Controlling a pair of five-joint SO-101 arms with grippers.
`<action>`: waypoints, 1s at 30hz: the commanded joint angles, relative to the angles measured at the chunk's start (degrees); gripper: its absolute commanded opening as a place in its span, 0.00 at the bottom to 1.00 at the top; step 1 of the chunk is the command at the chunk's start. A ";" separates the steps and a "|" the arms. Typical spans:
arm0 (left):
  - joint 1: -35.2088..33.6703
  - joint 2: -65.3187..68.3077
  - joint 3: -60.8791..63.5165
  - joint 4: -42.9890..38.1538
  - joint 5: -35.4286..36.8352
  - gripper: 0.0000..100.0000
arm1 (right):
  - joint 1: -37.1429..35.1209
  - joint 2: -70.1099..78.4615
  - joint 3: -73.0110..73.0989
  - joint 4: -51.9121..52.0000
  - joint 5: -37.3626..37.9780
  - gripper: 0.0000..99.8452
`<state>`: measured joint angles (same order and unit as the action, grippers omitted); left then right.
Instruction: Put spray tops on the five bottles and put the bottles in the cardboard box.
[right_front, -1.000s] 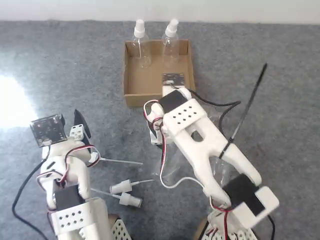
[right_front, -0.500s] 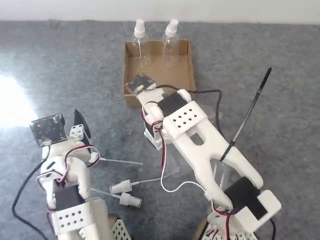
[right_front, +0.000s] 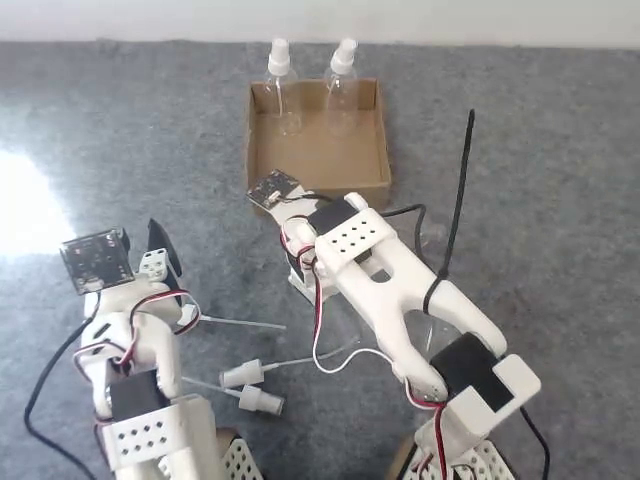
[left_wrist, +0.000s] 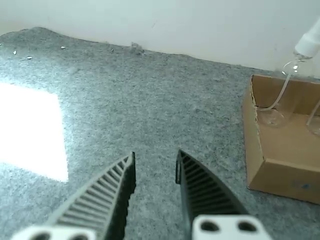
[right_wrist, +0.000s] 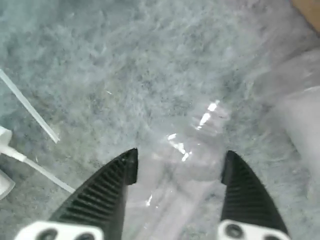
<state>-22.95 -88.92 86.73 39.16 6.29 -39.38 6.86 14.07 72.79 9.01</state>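
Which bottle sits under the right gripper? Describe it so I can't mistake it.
Start at the cardboard box; on the grey carpet nearer the arms, a clear bottle lies between the fingers of the open right gripper. Unlike the two capped bottles standing in the box, it lies on its side.

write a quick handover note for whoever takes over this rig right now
Left gripper: open, empty, above the table.
Right gripper: open, over a clear bottle lying on the table.
Done: two capped bottles stand in the cardboard box.
Left: loose spray tops lie near the left arm; cap the remaining bottles and box them.
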 joint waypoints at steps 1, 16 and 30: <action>0.09 -0.26 -0.48 -1.67 -0.79 0.12 | -0.57 -1.01 -0.88 -0.22 -2.02 0.25; 0.09 -0.26 -0.48 -1.67 -0.79 0.12 | -1.98 4.97 -7.65 3.30 -10.73 0.29; 0.09 -0.26 -0.48 -1.67 -0.79 0.12 | -2.15 18.51 -24.97 14.81 -17.58 0.29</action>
<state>-22.95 -88.92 86.73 39.16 6.29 -41.23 25.58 -5.10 82.20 -7.78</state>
